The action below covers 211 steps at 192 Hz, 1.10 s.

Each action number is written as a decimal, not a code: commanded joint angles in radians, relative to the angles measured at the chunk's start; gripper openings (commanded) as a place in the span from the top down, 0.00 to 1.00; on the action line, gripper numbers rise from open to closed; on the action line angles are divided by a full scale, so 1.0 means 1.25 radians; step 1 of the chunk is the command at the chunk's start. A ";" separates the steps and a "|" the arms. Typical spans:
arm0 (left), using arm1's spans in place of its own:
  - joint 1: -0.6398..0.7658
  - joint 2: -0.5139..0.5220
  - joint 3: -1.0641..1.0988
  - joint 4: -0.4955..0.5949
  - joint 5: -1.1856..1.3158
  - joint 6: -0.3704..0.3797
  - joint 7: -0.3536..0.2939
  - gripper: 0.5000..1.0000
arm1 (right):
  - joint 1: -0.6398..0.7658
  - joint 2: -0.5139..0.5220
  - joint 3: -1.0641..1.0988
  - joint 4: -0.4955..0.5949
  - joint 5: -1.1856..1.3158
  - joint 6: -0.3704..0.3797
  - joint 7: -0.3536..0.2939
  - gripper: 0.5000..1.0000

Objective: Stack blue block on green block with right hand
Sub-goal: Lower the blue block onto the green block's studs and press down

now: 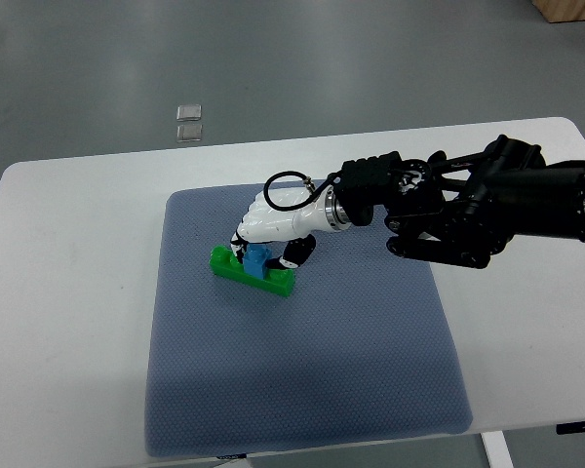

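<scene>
Lighting and picture quality: even, bright, diffuse overhead light.
We note soft glare on the grey floor (302,58) and on the white right hand (278,226), and a faint shadow beneath it on the blue mat (302,370). Focus is sharp throughout; we find no blur or evident edge distortion.

From the right edge a black arm reaches across the white table (68,224) to a blue-grey mat (302,370). Its white right robot hand (278,229) curls its fingers around the blue block (257,259), which sits on the long green block (249,273) lying on the mat. Two small clear squares (189,121) lie on the floor beyond the table.
</scene>
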 commanded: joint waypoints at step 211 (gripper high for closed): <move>0.000 0.000 0.000 0.000 0.000 0.000 0.000 0.00 | -0.012 -0.002 0.009 -0.016 0.000 -0.003 0.002 0.48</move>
